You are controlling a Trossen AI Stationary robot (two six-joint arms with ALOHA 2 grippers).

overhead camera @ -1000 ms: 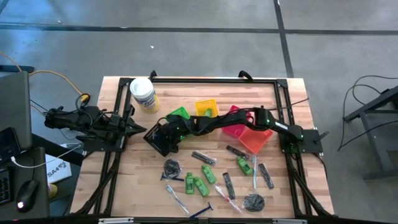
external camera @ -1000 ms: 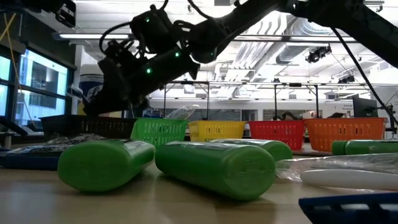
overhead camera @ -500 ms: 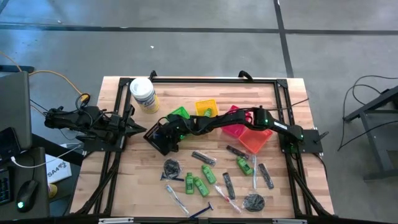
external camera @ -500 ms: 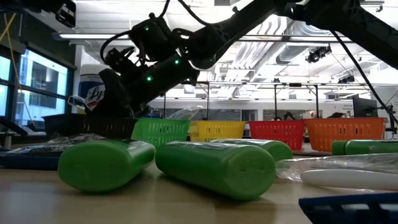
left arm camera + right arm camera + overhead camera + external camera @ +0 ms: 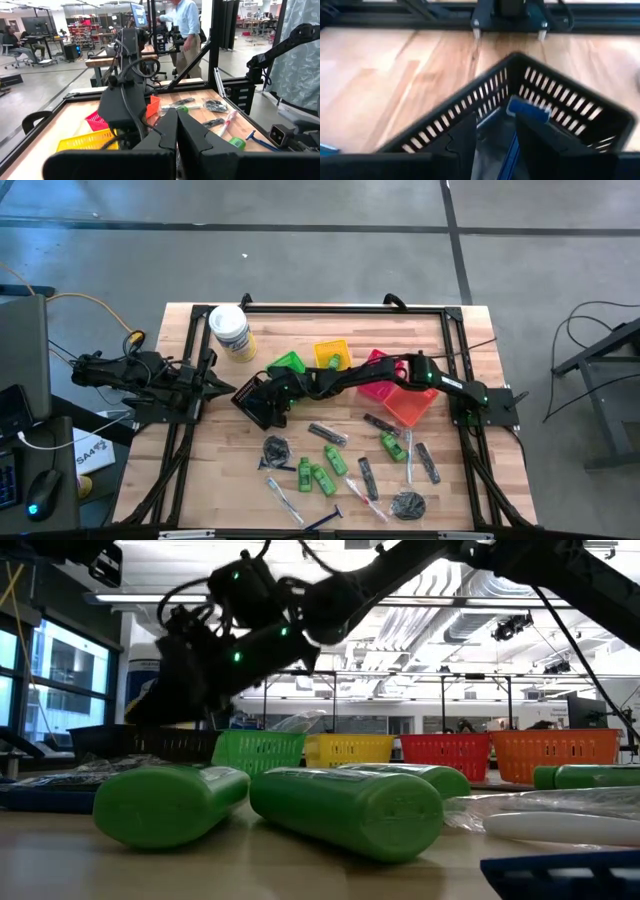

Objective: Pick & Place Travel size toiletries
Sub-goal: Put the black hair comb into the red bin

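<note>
Right wrist view: right gripper (image 5: 492, 142) fingers parted, over black basket (image 5: 560, 107); blue-handled razor (image 5: 520, 117) between them, long axis along fingers; left gripper (image 5: 176, 131) closed, parked left.

Slatted black plastic basket (image 5: 560, 107); pale wood-grain tabletop (image 5: 395, 75); glossy green plastic bottles (image 5: 345, 808).

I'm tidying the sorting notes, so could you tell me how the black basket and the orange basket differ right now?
The black basket sits near the table's left side; the orange basket sits toward the right. The right claw hangs open over the black basket, while only the arm's links reach over the orange one. A blue-handled razor lies in the black basket; the orange one shows nothing inside. Both are small slotted plastic baskets, set askew.
</note>
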